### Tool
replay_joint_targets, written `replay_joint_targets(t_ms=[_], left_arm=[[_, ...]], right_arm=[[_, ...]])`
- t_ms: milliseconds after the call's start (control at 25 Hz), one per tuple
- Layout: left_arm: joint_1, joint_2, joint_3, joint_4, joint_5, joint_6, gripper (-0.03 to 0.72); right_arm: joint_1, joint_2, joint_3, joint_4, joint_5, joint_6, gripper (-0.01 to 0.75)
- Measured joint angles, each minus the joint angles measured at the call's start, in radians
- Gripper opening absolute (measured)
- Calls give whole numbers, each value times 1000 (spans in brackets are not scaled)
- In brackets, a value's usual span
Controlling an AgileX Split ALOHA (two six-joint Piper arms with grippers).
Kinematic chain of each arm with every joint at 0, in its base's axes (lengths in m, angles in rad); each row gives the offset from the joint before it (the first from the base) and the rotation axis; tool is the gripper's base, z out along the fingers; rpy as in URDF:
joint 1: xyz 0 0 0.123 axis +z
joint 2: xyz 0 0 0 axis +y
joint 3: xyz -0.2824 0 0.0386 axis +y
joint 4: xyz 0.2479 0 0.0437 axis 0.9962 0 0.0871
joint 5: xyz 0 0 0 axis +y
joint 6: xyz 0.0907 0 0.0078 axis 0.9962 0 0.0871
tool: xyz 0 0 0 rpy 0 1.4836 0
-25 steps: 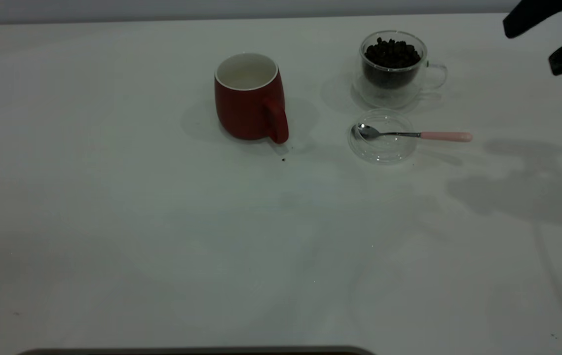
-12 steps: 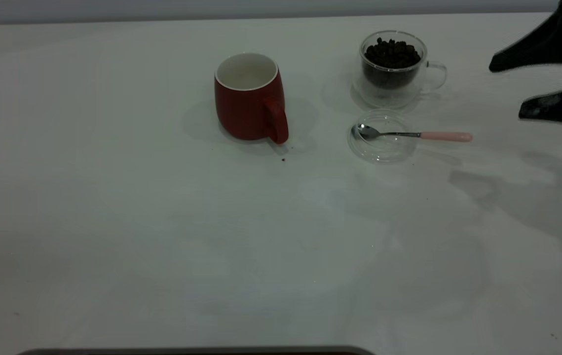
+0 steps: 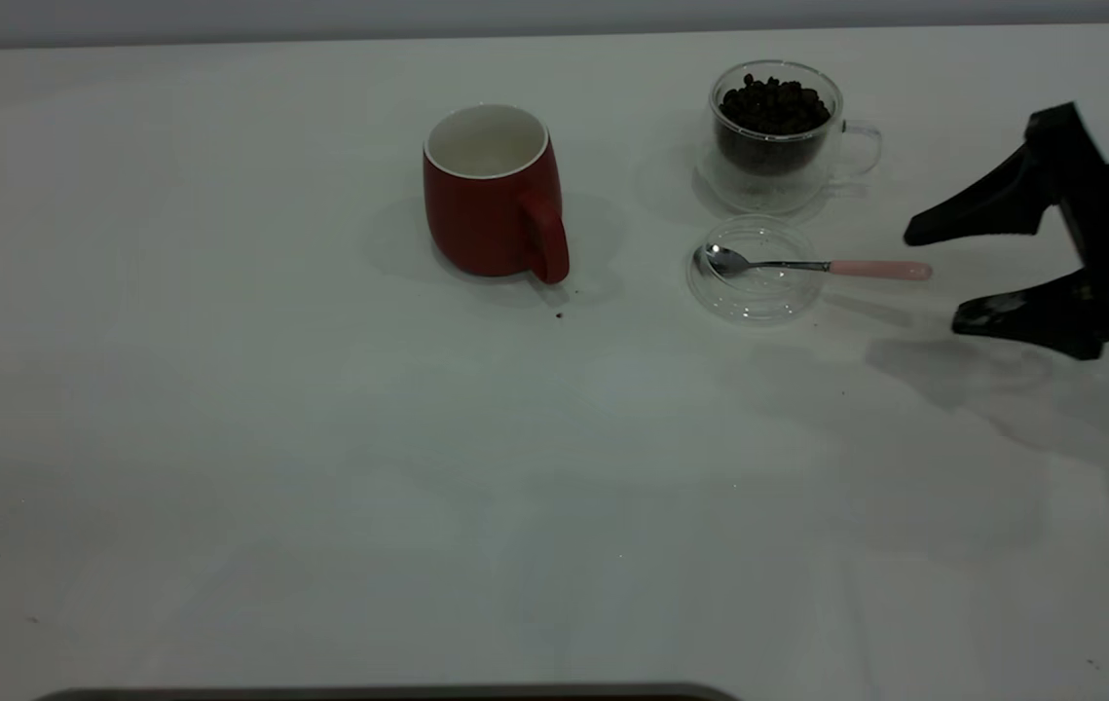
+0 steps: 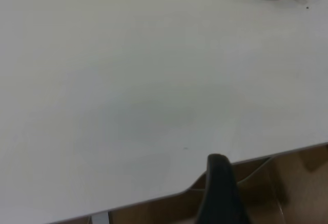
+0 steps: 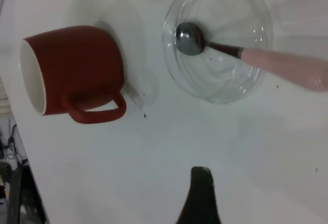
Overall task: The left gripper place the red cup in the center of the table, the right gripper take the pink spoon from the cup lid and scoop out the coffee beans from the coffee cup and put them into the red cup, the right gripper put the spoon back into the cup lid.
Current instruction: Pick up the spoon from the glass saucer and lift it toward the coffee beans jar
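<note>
The red cup point(image 3: 491, 195) stands upright and empty at the table's middle back, handle toward the front; it also shows in the right wrist view point(image 5: 77, 70). The glass coffee cup point(image 3: 776, 131) full of coffee beans stands to its right. In front of it lies the clear cup lid point(image 3: 756, 282) with the spoon's metal bowl point(image 3: 724, 259) in it and the pink handle point(image 3: 880, 270) sticking out to the right. My right gripper point(image 3: 934, 283) is open and empty, just right of the handle's end. My left gripper point(image 4: 220, 193) is parked off the table's edge, out of the exterior view.
The white table point(image 3: 320, 438) is bare at the left and front. A few dark crumbs point(image 3: 559, 314) lie in front of the red cup. The right arm's shadow falls on the table at the right.
My right gripper has come down and leftward from the top right corner to beside the spoon's pink handle. Cups, lid and spoon have not moved.
</note>
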Motion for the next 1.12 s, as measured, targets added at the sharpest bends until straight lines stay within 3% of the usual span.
replay_joint_targets(t_ms=[640,1120], left_arm=[[0,0,0,0,0,0,586],[0,0,0,0,0,-2,586]], right_arm=[[1,167,-187,3,79,-18,663],[34,167,-218,2,79,-8,551]])
